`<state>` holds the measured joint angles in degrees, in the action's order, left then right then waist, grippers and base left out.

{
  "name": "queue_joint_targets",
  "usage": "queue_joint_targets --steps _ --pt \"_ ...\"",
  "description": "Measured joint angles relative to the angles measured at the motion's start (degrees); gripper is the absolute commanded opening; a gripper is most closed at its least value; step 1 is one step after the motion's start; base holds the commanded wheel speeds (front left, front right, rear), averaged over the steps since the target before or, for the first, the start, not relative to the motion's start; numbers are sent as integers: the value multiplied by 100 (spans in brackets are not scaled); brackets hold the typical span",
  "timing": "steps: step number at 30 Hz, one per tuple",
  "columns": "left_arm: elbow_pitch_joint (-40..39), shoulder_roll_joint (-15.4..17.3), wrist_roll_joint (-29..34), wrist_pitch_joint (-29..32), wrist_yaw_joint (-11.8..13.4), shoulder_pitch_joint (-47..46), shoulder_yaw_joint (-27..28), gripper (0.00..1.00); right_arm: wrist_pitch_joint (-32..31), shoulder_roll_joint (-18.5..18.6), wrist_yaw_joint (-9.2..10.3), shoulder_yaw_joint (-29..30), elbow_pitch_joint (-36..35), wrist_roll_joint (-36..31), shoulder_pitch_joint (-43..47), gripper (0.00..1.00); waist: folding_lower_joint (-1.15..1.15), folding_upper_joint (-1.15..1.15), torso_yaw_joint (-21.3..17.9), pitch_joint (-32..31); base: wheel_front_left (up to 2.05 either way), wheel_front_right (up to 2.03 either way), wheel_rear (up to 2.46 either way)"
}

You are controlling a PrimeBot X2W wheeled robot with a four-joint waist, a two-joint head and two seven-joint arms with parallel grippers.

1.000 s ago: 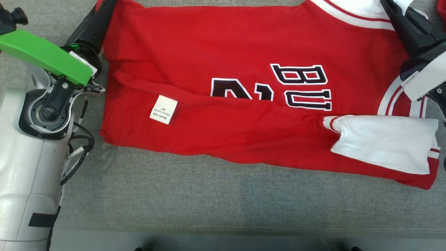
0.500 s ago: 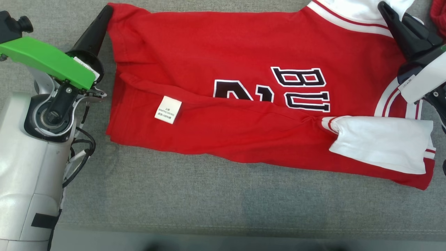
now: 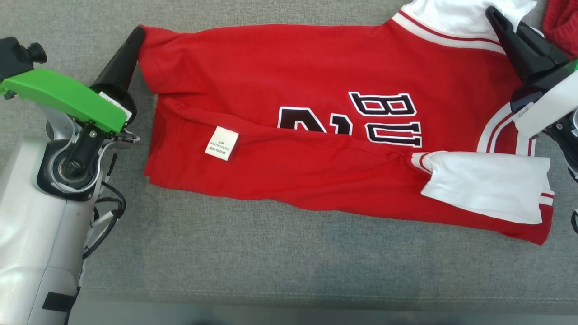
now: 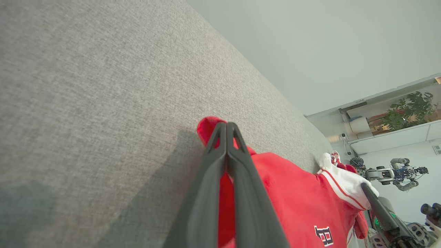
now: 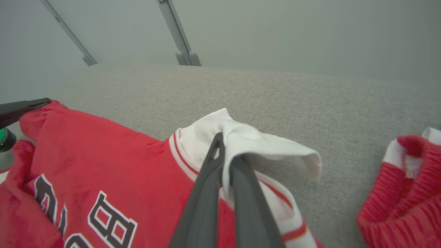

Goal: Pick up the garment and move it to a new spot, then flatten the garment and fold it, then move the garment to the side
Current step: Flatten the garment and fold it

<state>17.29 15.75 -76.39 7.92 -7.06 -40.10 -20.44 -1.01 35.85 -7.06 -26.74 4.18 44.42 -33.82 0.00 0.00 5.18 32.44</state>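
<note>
One garment [image 3: 293, 63], a red jersey, spread on the grey worktop [image 3: 271, 262] with its long side running left to right in the head view. The near long edge is folded up over the front, and that fold line crosses the black, white-edged print [image 3: 388, 119]: letters B and U show whole, while the digits beside them are cut off by the fold. One white label [image 3: 221, 143] sits on the folded-over part, left of centre. Two white sleeves with red-and-white striped trim: the near sleeve [image 3: 487, 192] lies flat on the red cloth at the right end, and the far sleeve [image 3: 451, 16] is at the far right corner, bunched and partly lifted. Cloth is mostly flat, with a few creases near the left end and at the near sleeve seam. Two grippers, both on the garment. The left gripper [image 3: 139, 31] is at the far left corner, jaws closed, pinching the red corner of the hem. The right gripper [image 3: 491, 11] is at the far right corner, jaws closed, clamping the far sleeve, whose white cloth drapes over the fingers in the right wrist view. One other red item [image 3: 562, 20], ribbed knit with a white edge, lies on the worktop just right of the right gripper, apart from the garment.
</note>
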Motion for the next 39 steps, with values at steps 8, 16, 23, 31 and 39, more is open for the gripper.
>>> queue_joint_targets --steps 8,16,23,31,39 --pt "-447 120 0 -146 0 316 -60 0 255 168 0 -30 -108 -4 49 0 0 0 -21 -207 0 0 0" --pt "-891 233 43 -252 0 797 -258 0 415 241 0 -163 -243 -16 401 0 0 0 -31 -463 0 0 0" --pt "-1252 305 37 -402 0 1140 -252 0 531 301 0 -179 -360 -2 714 0 0 0 -77 -577 0 0 0" --pt "-1464 348 -11 -635 0 1531 -171 0 712 337 0 -172 -379 49 1115 0 0 0 -99 -647 0 0 0" --pt "-1610 452 -111 -781 0 1941 -33 0 933 382 46 -165 -542 49 1612 0 0 0 -134 -775 0 0 0"
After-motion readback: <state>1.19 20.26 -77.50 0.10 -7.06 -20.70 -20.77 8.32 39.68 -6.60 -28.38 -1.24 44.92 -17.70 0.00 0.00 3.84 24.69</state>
